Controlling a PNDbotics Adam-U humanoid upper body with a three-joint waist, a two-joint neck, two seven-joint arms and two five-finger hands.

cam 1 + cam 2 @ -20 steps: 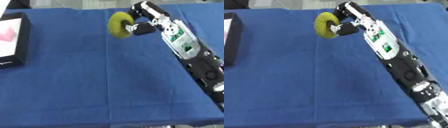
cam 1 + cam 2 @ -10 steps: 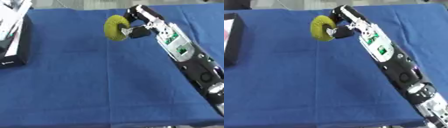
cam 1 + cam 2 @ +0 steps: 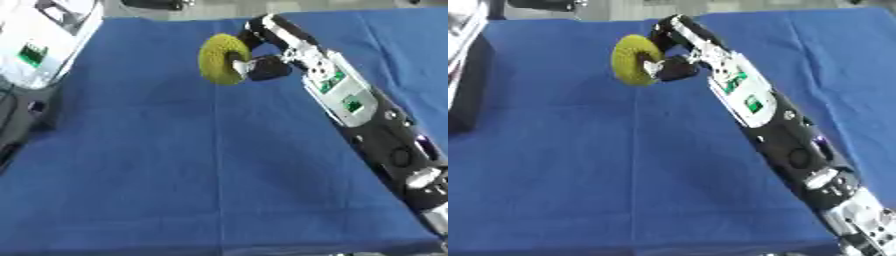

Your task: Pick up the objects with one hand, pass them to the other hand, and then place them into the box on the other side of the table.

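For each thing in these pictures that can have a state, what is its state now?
Yellow ring: held above the blue cloth, standing on edge.
Right hand: fingers curled round the ring.
Left arm: entering at the upper left; its hand is partly seen at the top edge.
Box: at the left edge, mostly hidden.

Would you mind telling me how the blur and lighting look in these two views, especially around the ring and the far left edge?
Left eye view: the right hand and the yellow-green ring are soft-edged, and the white arm at the upper left is smeared; the blue cloth is evenly lit, with no glare. Right eye view: much the same softness; the black box is cut off by the left edge.
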